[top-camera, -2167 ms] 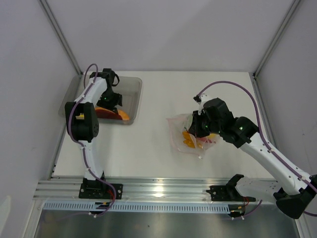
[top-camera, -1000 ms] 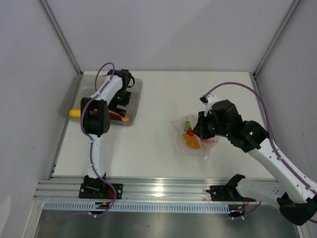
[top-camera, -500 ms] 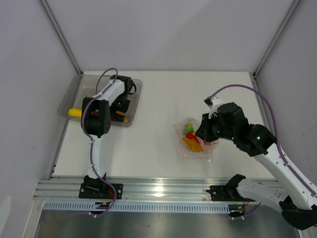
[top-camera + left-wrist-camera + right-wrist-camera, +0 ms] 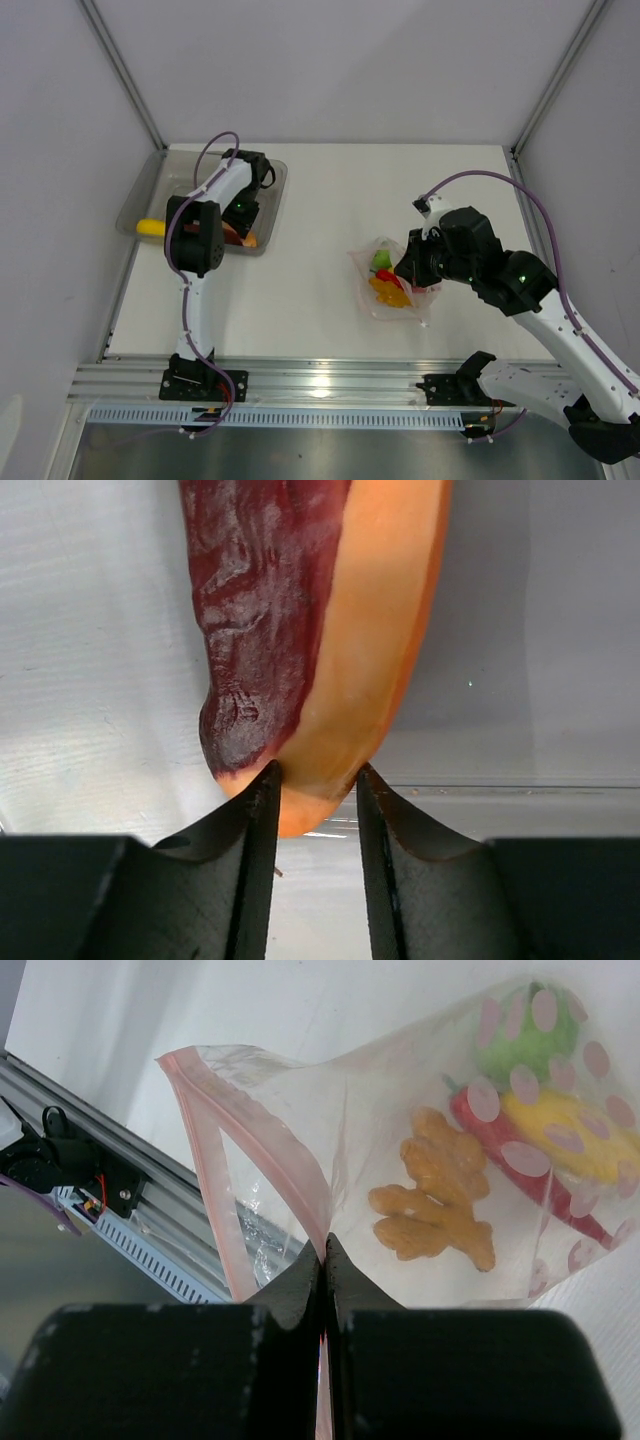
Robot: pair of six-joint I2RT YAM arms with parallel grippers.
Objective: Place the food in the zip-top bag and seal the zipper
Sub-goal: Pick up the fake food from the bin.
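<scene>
The clear zip-top bag (image 4: 388, 283) lies right of centre, lifted at one edge. Inside it are a green round fruit (image 4: 525, 1035), a red chili (image 4: 497, 1147), a yellow piece (image 4: 570, 1135) and orange bits (image 4: 440, 1200). My right gripper (image 4: 325, 1250) is shut on the bag's pinkish-red zipper (image 4: 270, 1150); from above, the right gripper (image 4: 412, 262) sits at the bag's right side. The orange-red slice (image 4: 330, 630) lies in the grey tray (image 4: 275, 190). My left gripper (image 4: 315, 780) pinches the slice's near tip, both fingers touching it.
A yellow piece (image 4: 150, 228) lies at the tray's left end. The tray stands at the back left by the wall. An aluminium rail (image 4: 320, 380) runs along the table's near edge, and it shows through the bag's mouth in the right wrist view.
My right gripper has carried the bag a little right and toward the near edge, and its contents have shifted. My left gripper has moved within the tray onto the slice.
</scene>
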